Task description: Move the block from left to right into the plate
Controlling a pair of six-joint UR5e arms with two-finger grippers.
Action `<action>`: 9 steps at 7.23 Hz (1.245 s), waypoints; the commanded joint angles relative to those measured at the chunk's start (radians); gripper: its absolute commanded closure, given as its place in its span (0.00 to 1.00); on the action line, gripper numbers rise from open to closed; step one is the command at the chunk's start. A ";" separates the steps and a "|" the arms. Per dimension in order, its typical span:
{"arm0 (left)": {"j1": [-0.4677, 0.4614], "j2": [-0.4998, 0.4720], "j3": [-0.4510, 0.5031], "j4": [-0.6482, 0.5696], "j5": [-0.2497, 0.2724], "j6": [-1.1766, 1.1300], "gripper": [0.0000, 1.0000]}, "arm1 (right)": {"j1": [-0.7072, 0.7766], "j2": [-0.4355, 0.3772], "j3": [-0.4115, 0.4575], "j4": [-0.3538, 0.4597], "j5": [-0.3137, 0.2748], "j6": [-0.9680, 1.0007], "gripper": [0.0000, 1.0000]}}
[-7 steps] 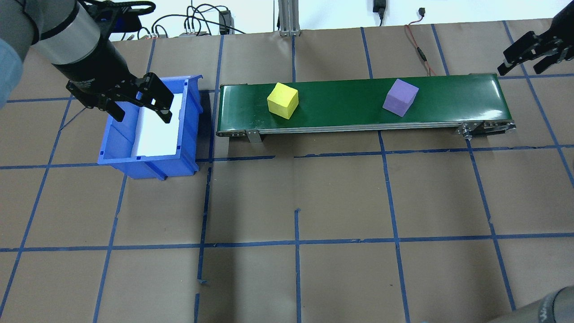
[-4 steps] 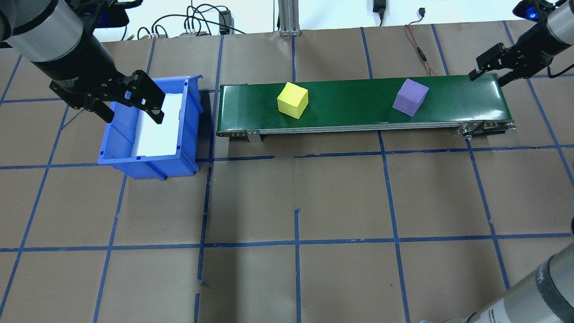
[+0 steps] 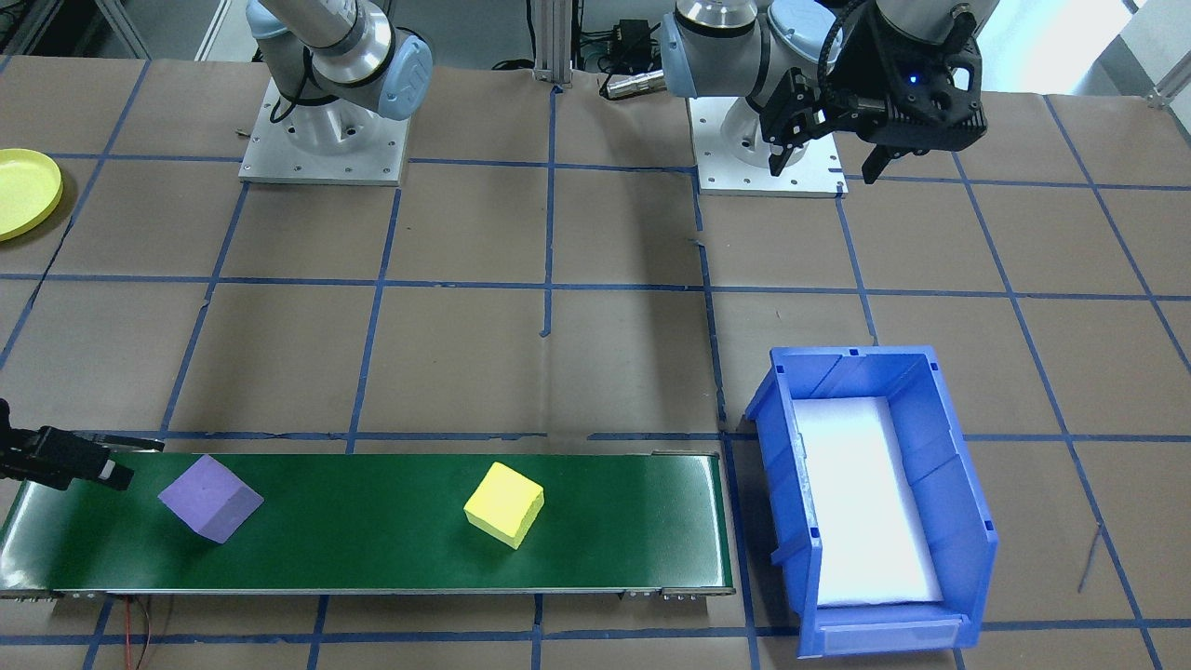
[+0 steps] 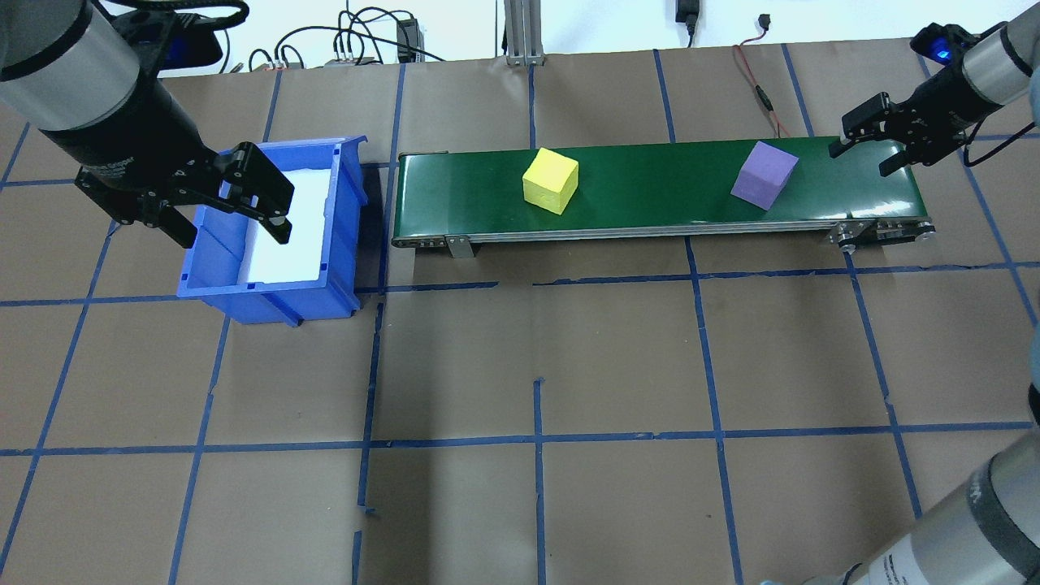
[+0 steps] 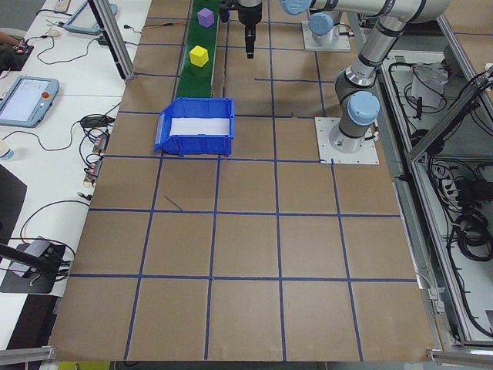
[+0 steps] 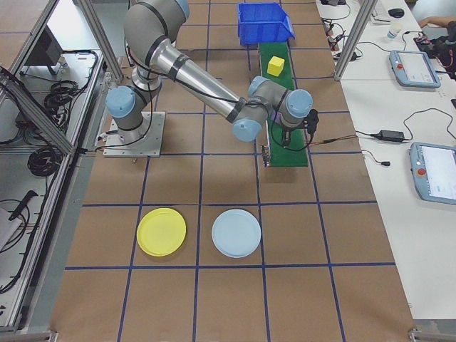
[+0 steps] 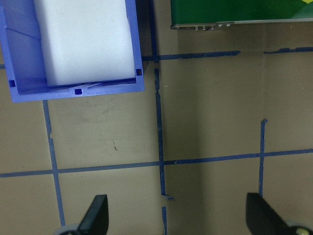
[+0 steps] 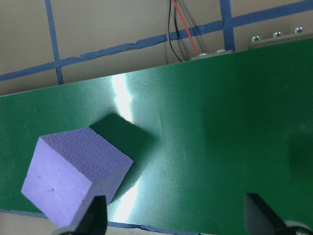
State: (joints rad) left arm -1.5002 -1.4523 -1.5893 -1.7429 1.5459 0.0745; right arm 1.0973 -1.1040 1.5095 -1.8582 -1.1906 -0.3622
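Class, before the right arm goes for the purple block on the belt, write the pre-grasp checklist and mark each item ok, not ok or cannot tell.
1. Right gripper open, empty: ok.
2. Purple block on the conveyor belt, unobstructed: ok.
3. Gripper centred over block: not ok, it is off to the belt's end.
4. Yellow plate empty: ok.
5. Left gripper away from the belt, over the blue bin: ok.
6. Belt stopped: cannot tell.

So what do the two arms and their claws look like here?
Both arms are silver tubes with pale blue joint caps on square grey base plates. The left claw and right claw are black, two-fingered, on black wrists; a blue light glows on each wrist.
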 commanded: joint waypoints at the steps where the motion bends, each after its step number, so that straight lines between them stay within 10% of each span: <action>1: 0.000 -0.002 -0.003 0.003 0.089 -0.039 0.00 | 0.045 0.001 0.006 -0.013 0.000 0.080 0.00; 9: 0.000 -0.023 -0.008 0.011 0.020 -0.121 0.00 | 0.064 0.050 0.006 -0.088 0.014 0.104 0.00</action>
State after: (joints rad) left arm -1.5012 -1.4654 -1.5965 -1.7352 1.5650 -0.0502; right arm 1.1608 -1.0687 1.5149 -1.9266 -1.1783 -0.2563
